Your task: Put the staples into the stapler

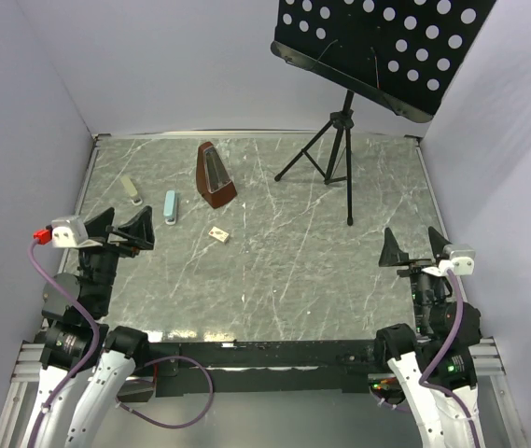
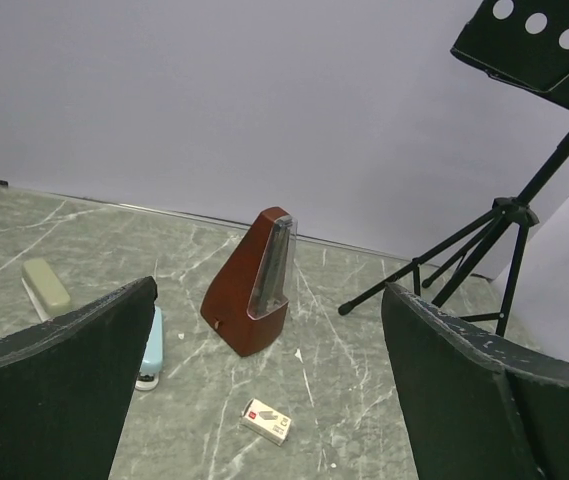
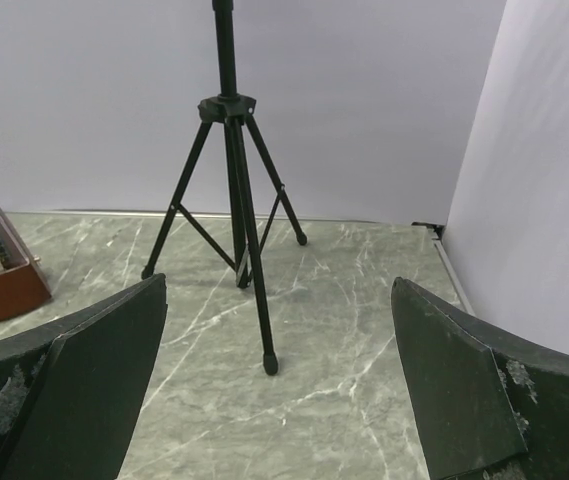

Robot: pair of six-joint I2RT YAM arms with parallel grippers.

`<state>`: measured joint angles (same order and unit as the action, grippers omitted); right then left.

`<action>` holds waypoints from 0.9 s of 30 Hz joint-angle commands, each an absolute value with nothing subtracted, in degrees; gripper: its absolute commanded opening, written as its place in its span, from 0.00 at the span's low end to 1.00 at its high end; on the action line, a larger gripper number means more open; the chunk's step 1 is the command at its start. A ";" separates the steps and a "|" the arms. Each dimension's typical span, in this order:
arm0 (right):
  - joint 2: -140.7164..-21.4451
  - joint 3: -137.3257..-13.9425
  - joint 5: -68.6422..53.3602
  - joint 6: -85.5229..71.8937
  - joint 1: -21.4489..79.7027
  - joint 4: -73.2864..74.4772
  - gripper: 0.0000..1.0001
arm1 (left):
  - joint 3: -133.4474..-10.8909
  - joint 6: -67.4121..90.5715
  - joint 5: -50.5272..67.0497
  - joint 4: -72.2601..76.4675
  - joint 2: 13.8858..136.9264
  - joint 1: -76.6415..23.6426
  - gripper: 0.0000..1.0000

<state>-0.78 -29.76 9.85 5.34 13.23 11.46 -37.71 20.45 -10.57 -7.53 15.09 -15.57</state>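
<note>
Cream-tan cardboard box of staples lies on the grey marbled tabletop near the pale blue stapler. Left end effector and right end effector hover spread, empty; the nearer left one should likely straddle the box's narrow width squarely.

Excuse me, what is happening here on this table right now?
Nothing is being handled yet. The left gripper and the right gripper both hang open and empty near the front edge. The small staple box lies on the table, apart from the light blue stapler and the olive stapler. A metronome stands behind the box.
</note>
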 commanded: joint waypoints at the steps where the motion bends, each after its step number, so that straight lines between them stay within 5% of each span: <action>1: 0.79 -31.02 9.85 2.73 13.01 10.72 1.00 | -37.62 20.22 -9.23 -4.92 14.50 -15.91 0.99; 13: -15.90 -40.08 -3.24 -12.38 13.01 20.74 1.00 | -39.46 24.61 -7.39 -10.37 19.06 -16.79 0.99; 27: -50.25 -42.36 -16.53 -21.10 19.06 19.35 1.00 | -42.89 26.99 -5.18 -21.88 32.86 -17.49 0.99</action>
<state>-43.66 -40.62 -12.34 -19.22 14.22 23.07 -39.66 26.55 -6.28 -18.39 28.93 -17.08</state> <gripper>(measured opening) 0.996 0.994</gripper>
